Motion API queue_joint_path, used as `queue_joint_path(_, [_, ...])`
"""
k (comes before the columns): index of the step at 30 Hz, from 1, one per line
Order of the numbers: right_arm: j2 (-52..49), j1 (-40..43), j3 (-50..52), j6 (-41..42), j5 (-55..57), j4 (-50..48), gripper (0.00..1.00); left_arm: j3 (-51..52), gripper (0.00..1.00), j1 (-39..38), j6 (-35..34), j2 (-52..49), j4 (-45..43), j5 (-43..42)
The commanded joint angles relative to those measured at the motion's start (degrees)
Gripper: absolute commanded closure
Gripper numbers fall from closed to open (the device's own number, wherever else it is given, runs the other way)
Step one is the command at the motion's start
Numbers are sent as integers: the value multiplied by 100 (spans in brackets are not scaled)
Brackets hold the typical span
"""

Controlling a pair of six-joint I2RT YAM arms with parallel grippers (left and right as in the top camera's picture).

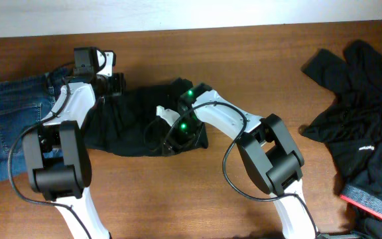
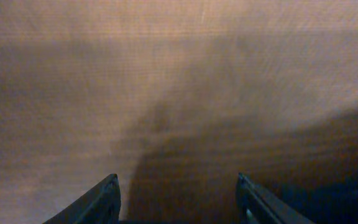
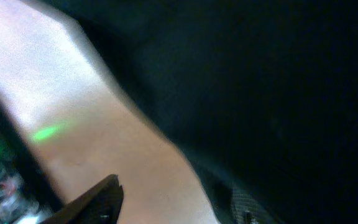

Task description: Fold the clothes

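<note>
The left gripper (image 2: 179,202) is holding its fingers (image 2: 101,205) well apart over bare wooden surface (image 2: 104,93), gripping nothing, while the right gripper (image 3: 176,202) is standing with its fingers (image 3: 101,200) likewise parted and empty, the edge of the black trousers (image 1: 134,123) running just beyond them. Those trousers are lying bunched at mid-surface between the two arms, with the blue jeans (image 1: 15,113) lying flat beside them at the left end. A further heap of black clothing (image 1: 363,99) is lying crumpled well apart at the right end.
</note>
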State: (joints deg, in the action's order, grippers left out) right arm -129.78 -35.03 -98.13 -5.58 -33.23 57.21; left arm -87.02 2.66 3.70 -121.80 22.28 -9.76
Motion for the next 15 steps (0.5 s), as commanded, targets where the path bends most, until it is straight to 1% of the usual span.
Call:
queue_joint_path(1, [179, 72, 271, 623, 1180, -323, 36, -90, 41, 2, 111, -313, 345, 13])
queue_joint_path(4, [179, 216, 299, 658, 1950, -483, 36, -90, 41, -4, 109, -376, 879, 11])
queue_joint_path(6, [179, 448, 297, 656, 2459, -678, 35, -90, 43, -4, 105, -376, 1499, -195])
queue_joint_path(8, [179, 688, 297, 651, 2653, -872, 32, -90, 54, -4, 11, -376, 2057, -557])
queue_joint_path(11, [179, 1097, 291, 649, 2618, -1182, 32, -90, 63, -24, -153, -376, 2813, -1202])
queue_joint_path(13, [179, 1351, 262, 579, 2566, -1279, 32, -87, 64, -68, -151, -376, 3163, -1672])
queue_joint_path(15, [179, 1543, 254, 409, 2304, -1296, 32, -87, 65, -127, -149, -376, 3342, -1906])
